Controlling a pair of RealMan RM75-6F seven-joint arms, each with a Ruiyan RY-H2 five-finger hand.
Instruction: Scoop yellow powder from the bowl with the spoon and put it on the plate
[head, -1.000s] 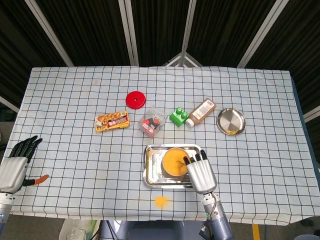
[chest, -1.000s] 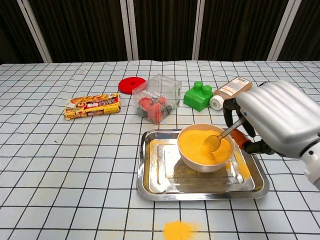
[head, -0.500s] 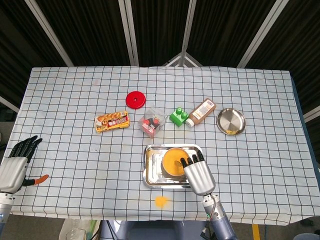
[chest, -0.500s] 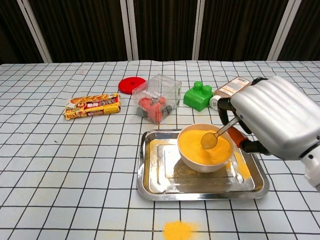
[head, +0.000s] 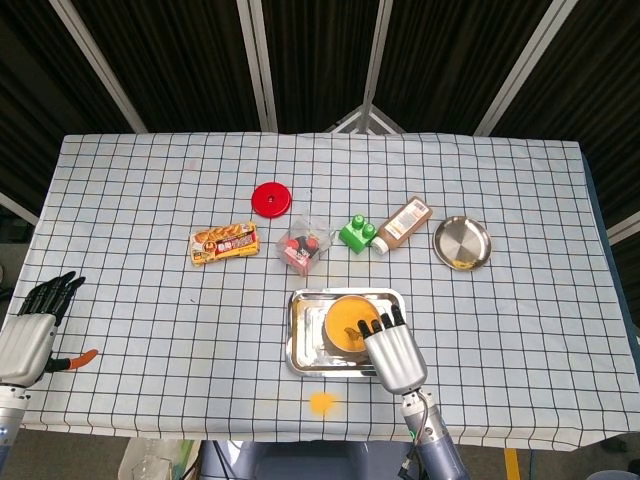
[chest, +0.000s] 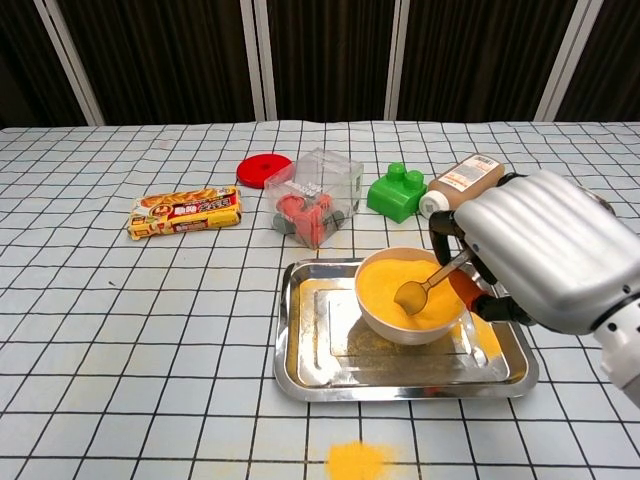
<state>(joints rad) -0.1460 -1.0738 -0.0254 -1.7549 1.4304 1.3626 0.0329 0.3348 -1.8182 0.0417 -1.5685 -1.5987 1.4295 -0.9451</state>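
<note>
A white bowl of yellow powder sits in a steel tray near the table's front. My right hand grips a metal spoon whose tip lies in the powder at the bowl's middle. Seen from the head, the right hand covers the bowl's near right side. The round steel plate lies far right with a little yellow powder at its near edge; it is out of the chest view. My left hand hovers open at the table's left front corner, holding nothing.
Behind the tray stand a clear box of red parts, a green block, a brown bottle on its side, a red lid and a snack packet. Spilled yellow powder lies in front of the tray.
My right hand has shifted left and toward the near side, sliding the spoon's tip from the bowl's right side to its middle. The left hand has stayed still.
</note>
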